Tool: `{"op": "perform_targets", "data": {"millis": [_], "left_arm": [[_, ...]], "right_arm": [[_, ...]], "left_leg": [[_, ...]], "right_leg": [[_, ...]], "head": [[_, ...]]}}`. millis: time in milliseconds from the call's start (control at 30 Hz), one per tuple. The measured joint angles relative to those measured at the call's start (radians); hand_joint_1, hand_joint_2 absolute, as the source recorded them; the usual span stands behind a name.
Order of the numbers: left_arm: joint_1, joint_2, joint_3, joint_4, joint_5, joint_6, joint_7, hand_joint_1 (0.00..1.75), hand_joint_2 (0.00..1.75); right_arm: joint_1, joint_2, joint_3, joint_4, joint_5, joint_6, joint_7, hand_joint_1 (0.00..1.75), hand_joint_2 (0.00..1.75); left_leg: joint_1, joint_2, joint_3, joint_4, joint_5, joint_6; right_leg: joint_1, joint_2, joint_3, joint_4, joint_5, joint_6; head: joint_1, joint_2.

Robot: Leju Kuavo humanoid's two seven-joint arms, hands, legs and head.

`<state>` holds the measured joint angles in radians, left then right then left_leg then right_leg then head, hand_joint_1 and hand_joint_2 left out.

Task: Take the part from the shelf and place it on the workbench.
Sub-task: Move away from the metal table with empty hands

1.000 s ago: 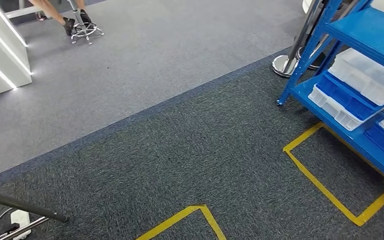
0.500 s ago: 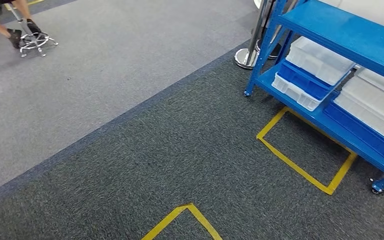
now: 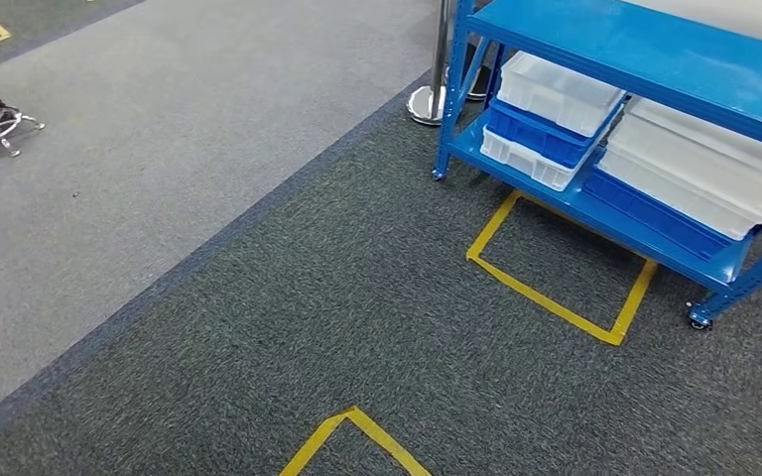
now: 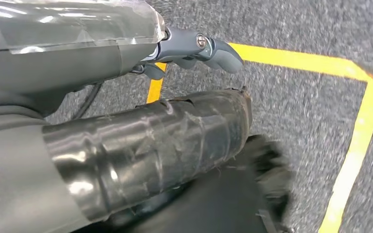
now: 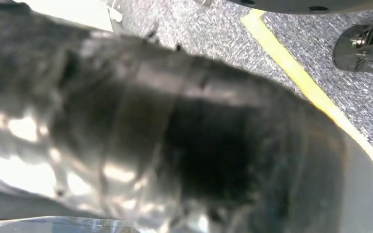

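Blue steel shelf (image 3: 645, 40) stood at the upper right of the head view, white bins (image 3: 559, 91) and blue bins (image 3: 539, 132) stacked on its lower level; the part itself could not be made out. Yellow floor tape (image 3: 554, 299) marked a box before it on dark carpet (image 3: 357, 297). The left hand (image 4: 194, 48) hung holding nothing, fingers loosely curled; the right hand (image 5: 184, 145) was too blurred to judge.

left robot hand (image 4: 194, 48) hangs above carpet (image 4: 296, 29) with yellow tape (image 4: 364, 121).
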<state>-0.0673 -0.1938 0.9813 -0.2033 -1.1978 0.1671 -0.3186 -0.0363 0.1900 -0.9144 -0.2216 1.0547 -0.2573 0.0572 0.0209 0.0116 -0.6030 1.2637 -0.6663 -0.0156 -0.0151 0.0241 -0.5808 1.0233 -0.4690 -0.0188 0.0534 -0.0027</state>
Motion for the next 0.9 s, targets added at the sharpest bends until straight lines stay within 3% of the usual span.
{"op": "perform_targets", "data": {"millis": [33, 67, 100, 167, 233, 300, 333, 400, 467, 500, 533, 567, 633, 700, 733, 800, 833, 900], "left_arm": [[0.002, 0.000, 0.000, 0.000, 0.000, 0.000, 0.000, 0.00, 0.00], [0.004, 0.000, 0.000, 0.000, 0.000, 0.000, 0.000, 0.00, 0.00], [0.004, 0.000, 0.000, 0.000, 0.001, 0.000, 0.000, 0.00, 0.00], [0.005, 0.001, 0.001, 0.000, 0.001, -0.001, 0.000, 0.00, 0.00], [0.003, 0.002, 0.002, 0.000, 0.001, -0.002, -0.001, 0.00, 0.00], [-0.001, 0.002, 0.002, 0.000, 0.001, -0.003, -0.002, 0.00, 0.00], [-0.003, 0.002, 0.002, 0.000, 0.001, -0.003, -0.002, 0.00, 0.00], [-0.003, 0.001, 0.003, 0.000, 0.001, -0.004, -0.002, 0.00, 0.00], [0.001, 0.001, 0.004, 0.000, 0.000, -0.005, -0.002, 0.00, 0.00], [0.003, 0.001, 0.004, 0.000, 0.000, -0.006, -0.002, 0.00, 0.00], [0.004, 0.001, 0.004, 0.000, 0.000, -0.006, -0.002, 0.00, 0.00], [0.004, 0.001, 0.004, 0.000, 0.000, -0.007, -0.002, 0.00, 0.00], [0.003, 0.000, 0.005, 0.000, 0.000, -0.009, -0.002, 0.00, 0.00], [0.002, 0.000, 0.005, 0.000, 0.000, -0.011, -0.002, 0.00, 0.00], [0.000, 0.000, 0.005, 0.000, 0.000, -0.011, -0.003, 0.00, 0.00], [-0.004, 0.000, 0.005, 0.000, 0.000, -0.011, -0.005, 0.00, 0.00], [-0.007, 0.000, 0.005, 0.000, 0.000, -0.012, -0.006, 0.00, 0.00], [-0.008, 0.000, 0.005, 0.000, 0.000, -0.012, -0.009, 0.00, 0.00]], "right_arm": [[0.000, 0.000, 0.000, 0.000, 0.000, 0.000, 0.000, 0.00, 0.00], [0.001, 0.000, 0.000, 0.000, 0.000, 0.000, 0.000, 0.00, 0.00], [0.001, 0.000, 0.000, 0.000, 0.000, 0.000, 0.000, 0.00, 0.00], [-0.001, 0.001, 0.000, 0.000, 0.001, 0.002, 0.000, 0.00, 0.00], [-0.002, 0.002, 0.000, 0.000, 0.002, 0.004, 0.000, 0.00, 0.00], [0.000, 0.002, 0.000, 0.000, 0.002, 0.006, 0.000, 0.00, 0.00], [0.002, 0.002, 0.000, 0.000, 0.003, 0.006, 0.000, 0.00, 0.00], [0.001, 0.001, 0.000, 0.000, 0.004, 0.006, 0.000, 0.00, 0.00], [-0.001, 0.001, 0.000, 0.000, 0.004, 0.006, 0.000, 0.00, 0.00], [-0.002, 0.001, 0.000, 0.000, 0.004, 0.006, 0.000, 0.00, 0.00], [-0.002, 0.001, 0.000, 0.000, 0.004, 0.006, 0.000, 0.00, 0.00], [-0.001, 0.001, 0.000, 0.000, 0.004, 0.006, 0.000, 0.00, 0.00], [0.000, -0.001, 0.000, 0.000, 0.004, 0.006, 0.000, 0.00, 0.00], [-0.002, -0.002, 0.000, 0.000, 0.005, 0.006, 0.000, 0.00, 0.00], [-0.003, -0.002, 0.000, 0.000, 0.005, 0.006, 0.000, 0.00, 0.00], [-0.002, -0.002, 0.000, 0.000, 0.005, 0.006, 0.000, 0.00, 0.00], [-0.001, -0.002, 0.000, 0.000, 0.005, 0.006, 0.000, 0.00, 0.00], [-0.002, -0.002, 0.000, 0.000, 0.005, 0.006, 0.000, 0.00, 0.00]], "left_leg": [[0.000, -0.002, -0.014, 0.020, 0.008, 0.002], [0.000, -0.005, -0.009, -0.002, 0.036, 0.005], [0.000, -0.013, 0.011, -0.058, 0.078, 0.010], [0.000, -0.057, 0.059, -0.190, 0.143, 0.021], [-0.002, -0.084, 0.078, -0.248, 0.157, 0.026], [-0.003, -0.067, 0.082, -0.256, 0.161, 0.031], [-0.001, -0.055, 0.086, -0.263, 0.165, 0.037], [0.004, -0.029, 0.091, -0.276, 0.174, 0.048], [0.002, 0.000, 0.092, -0.278, 0.174, 0.052], [0.001, 0.016, 0.092, -0.277, 0.172, 0.052], [0.001, 0.031, 0.093, -0.276, 0.170, 0.051], [0.001, 0.043, 0.095, -0.276, 0.167, 0.050], [0.001, 0.065, 0.102, -0.272, 0.158, 0.042], [-0.003, 0.082, 0.109, -0.267, 0.147, 0.029], [-0.007, 0.090, 0.112, -0.266, 0.142, 0.023], [-0.008, 0.105, 0.121, -0.268, 0.136, 0.011], [-0.006, 0.099, 0.124, -0.265, 0.130, 0.005], [-0.002, 0.056, 0.106, -0.213, 0.091, -0.002]], "right_leg": [[0.002, 0.014, 0.001, 0.001, 0.000, -0.001], [0.003, 0.028, 0.002, 0.002, -0.001, -0.001], [0.004, 0.043, 0.004, 0.003, -0.001, -0.001], [0.006, 0.068, 0.004, 0.007, -0.001, 0.002], [0.004, 0.089, -0.004, 0.008, 0.002, 0.014], [0.001, 0.107, -0.010, 0.005, 0.007, 0.028], [0.002, 0.099, -0.013, 0.009, 0.004, 0.033], [0.004, 0.048, -0.039, 0.065, -0.033, 0.041], [0.002, -0.002, -0.101, 0.189, -0.099, 0.050], [0.000, -0.010, -0.129, 0.247, -0.121, 0.055], [-0.003, -0.015, -0.144, 0.277, -0.125, 0.058], [-0.005, -0.019, -0.138, 0.269, -0.108, 0.061], [-0.009, -0.045, -0.073, 0.151, -0.043, 0.063], [-0.004, -0.080, -0.013, 0.040, -0.007, 0.054], [-0.001, -0.089, -0.002, 0.017, -0.006, 0.046], [0.002, -0.071, -0.004, 0.015, -0.010, 0.030], [0.001, -0.062, -0.004, 0.014, -0.010, 0.024], [-0.001, -0.043, -0.004, 0.011, -0.007, 0.011]], "head": [[0.000, 0.000], [0.000, 0.000], [0.000, 0.000], [0.000, 0.000], [0.000, 0.000], [0.000, 0.000], [0.001, 0.000], [0.005, 0.000], [0.008, 0.000], [0.008, 0.000], [0.008, 0.000], [0.008, 0.000], [0.008, 0.000], [0.007, 0.000], [0.005, 0.000], [0.002, 0.000], [0.002, 0.000], [0.002, 0.000]]}}
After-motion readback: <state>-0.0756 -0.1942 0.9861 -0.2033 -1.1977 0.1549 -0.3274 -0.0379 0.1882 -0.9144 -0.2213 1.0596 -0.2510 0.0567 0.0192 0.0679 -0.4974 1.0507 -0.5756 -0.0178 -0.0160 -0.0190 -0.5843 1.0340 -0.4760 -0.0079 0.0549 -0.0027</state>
